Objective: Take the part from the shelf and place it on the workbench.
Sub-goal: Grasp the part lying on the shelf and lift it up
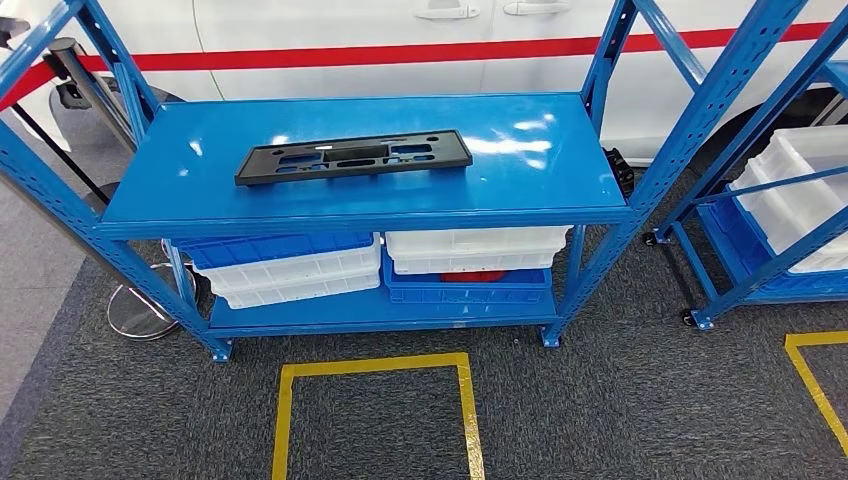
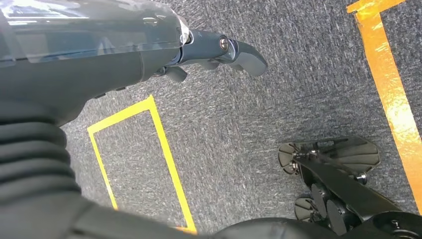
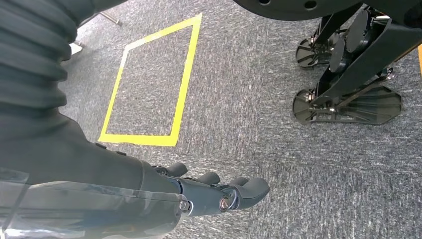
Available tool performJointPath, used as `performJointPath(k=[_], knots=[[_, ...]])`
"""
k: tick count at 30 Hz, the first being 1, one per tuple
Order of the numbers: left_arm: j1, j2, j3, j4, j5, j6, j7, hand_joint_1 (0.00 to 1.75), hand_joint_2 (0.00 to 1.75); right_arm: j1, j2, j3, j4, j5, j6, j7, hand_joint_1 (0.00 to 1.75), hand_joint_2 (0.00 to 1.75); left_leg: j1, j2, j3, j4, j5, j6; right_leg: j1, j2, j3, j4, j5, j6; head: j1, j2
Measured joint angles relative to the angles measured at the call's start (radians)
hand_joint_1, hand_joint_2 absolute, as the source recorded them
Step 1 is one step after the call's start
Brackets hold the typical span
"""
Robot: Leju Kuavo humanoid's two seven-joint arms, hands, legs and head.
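On shelf (image 1: 200, 190), part (image 1: 353, 157) mid-top, edges free

You will find no readable text, label, brand, number or sign on the blue shelf (image 1: 360, 200), the bins beneath, or the floor's yellow tape squares (image 1: 372, 368).

White bins (image 1: 478, 250) and blue bins (image 1: 275, 247) sit stacked under the top board. A white car (image 1: 400, 40) stands behind a red barrier belt. Another blue rack (image 1: 760, 200) with white bins stands on the right. Yellow tape (image 1: 375, 365) marks a square on the grey carpet (image 1: 620, 400).
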Motion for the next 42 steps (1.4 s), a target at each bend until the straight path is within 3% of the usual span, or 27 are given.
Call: performJointPath(k=[35,39,42], knots=[[0.000,0.000,0.002,0.000,0.000,0.000,0.000,0.00,1.75,0.000,0.000,0.000,0.001,0.000,0.000,0.000,0.00,1.75,0.000,0.000,0.000,0.000,0.000,0.000,0.000,0.000,0.000,0.000,0.000,0.000,0.000,0.000],[0.000,0.000,0.002,0.000,0.000,0.000,0.000,0.00,0.00,0.000,0.000,0.000,0.001,0.000,0.000,0.000,0.00,1.75,0.000,0.000,0.000,0.000,0.000,0.000,0.000,0.000,0.000,0.000,0.000,0.000,0.000,0.000],[0.000,0.000,0.002,0.000,0.000,0.000,0.000,0.00,0.00,0.000,0.000,0.000,0.001,0.000,0.000,0.000,0.00,0.44,0.000,0.000,0.000,0.000,0.000,0.000,0.000,0.000,0.000,0.000,0.000,0.000,0.000,0.000]])
